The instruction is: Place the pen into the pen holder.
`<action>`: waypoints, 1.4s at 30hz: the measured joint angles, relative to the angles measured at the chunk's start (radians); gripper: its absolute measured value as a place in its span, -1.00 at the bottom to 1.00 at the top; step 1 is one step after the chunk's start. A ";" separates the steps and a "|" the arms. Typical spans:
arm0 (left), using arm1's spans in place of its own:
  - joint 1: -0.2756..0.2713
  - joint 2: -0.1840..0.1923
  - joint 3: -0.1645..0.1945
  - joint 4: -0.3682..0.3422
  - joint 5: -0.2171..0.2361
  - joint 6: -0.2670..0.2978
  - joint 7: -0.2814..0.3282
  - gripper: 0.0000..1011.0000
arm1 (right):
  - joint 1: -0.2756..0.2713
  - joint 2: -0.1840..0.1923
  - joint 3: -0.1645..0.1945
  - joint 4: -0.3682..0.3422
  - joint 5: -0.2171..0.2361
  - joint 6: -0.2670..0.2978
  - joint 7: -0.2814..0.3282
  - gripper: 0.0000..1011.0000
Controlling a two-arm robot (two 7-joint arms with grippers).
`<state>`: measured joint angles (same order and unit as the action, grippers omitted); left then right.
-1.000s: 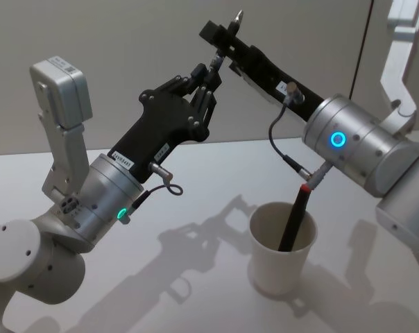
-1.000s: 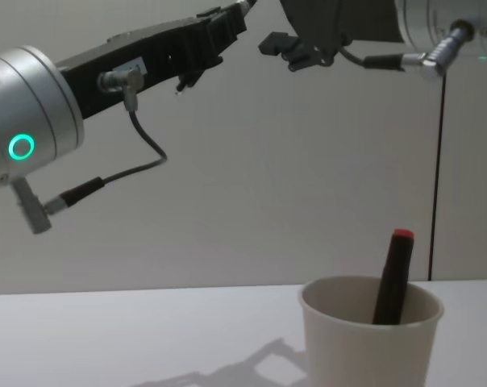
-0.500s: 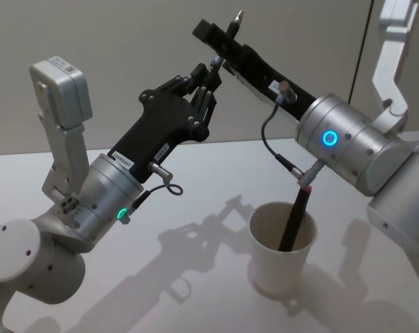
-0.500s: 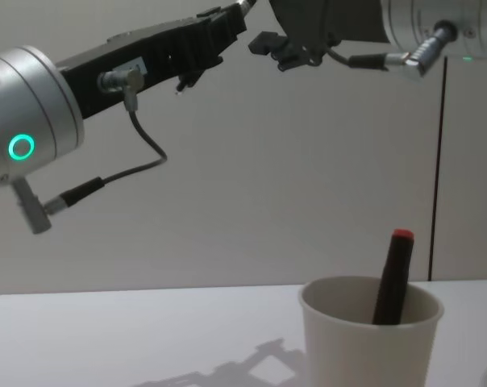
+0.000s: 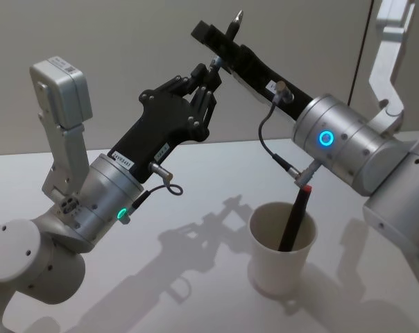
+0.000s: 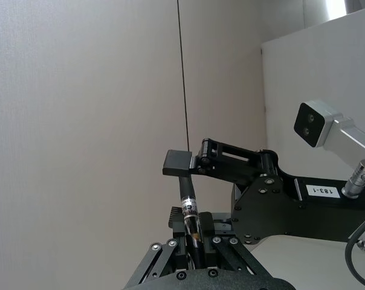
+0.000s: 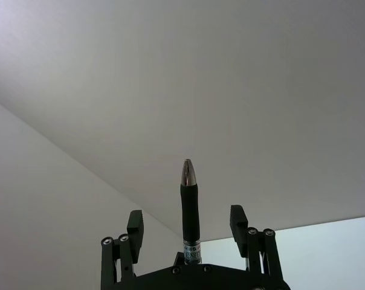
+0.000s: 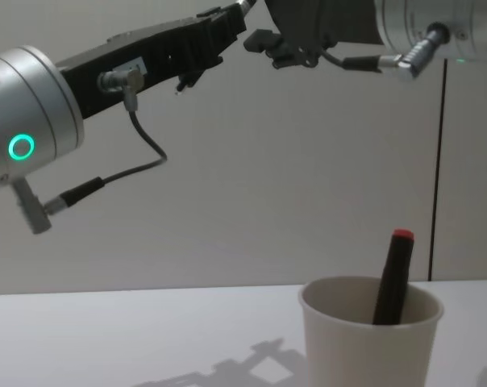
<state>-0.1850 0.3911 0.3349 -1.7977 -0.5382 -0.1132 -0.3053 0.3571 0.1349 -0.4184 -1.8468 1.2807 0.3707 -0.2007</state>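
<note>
Shifted slightly leftward, the right gripper (image 7: 185, 216) now straddles the pen (image 7: 190, 187) with fingers (image 7: 134, 220) spread either side, while the left gripper (image 5: 211, 69) clamps its lower end aloft, well apart from the pen holder (image 5: 265, 267), so a handover seems imminent.

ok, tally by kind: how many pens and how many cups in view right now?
Pens: 2 (black pen with red end standing in the cup; silver-tipped pen gripped by the left claw, poking up between the fingers of the open right claw)
White paper cup: 1
Total: 3
</note>
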 joint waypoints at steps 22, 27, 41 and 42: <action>0.000 0.000 0.000 0.000 0.000 0.000 0.000 -0.70 | 0.002 0.000 -0.004 0.003 -0.002 -0.005 -0.001 -0.52; 0.000 0.000 0.000 0.000 0.000 0.000 0.000 -0.70 | 0.002 0.000 -0.004 0.003 -0.003 -0.005 -0.001 -0.73; 0.000 0.000 0.000 0.000 0.000 0.000 0.000 -0.71 | 0.002 0.000 -0.004 0.003 -0.003 -0.005 -0.001 -0.74; 0.000 0.000 0.000 0.000 0.000 0.000 0.000 -0.73 | 0.002 0.000 -0.004 0.003 -0.002 -0.005 -0.001 -0.74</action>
<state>-0.1850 0.3911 0.3348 -1.7977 -0.5383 -0.1133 -0.3054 0.3595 0.1349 -0.4223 -1.8437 1.2783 0.3656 -0.2015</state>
